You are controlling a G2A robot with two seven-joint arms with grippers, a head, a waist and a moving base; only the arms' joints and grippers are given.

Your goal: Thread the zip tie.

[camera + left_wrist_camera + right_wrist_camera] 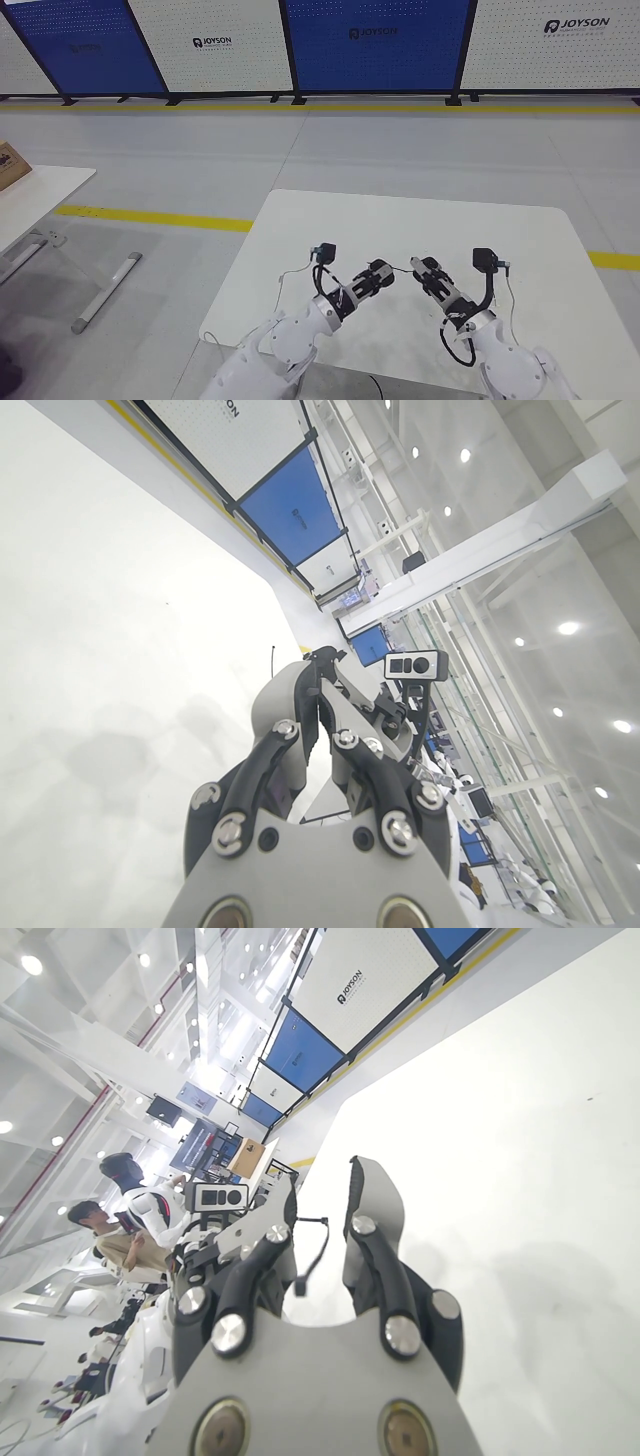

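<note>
While the left tool (317, 685) pinches the zip tie (321, 1245), the spread right tool (322, 1173) flanks it.

Blue and white panels (380, 45) fence a grey, yellow-lined floor (200, 160).

One camera above and two on the wrists, all facing the white counter (350, 215).
The top view looks down and forward from high up, as far as the panel wall (380, 45). Each wrist view sits close behind its own gripper, the left gripper (320, 667) and the right gripper (324, 1170). Both are tilted and look across the same counter toward those panels.
</note>
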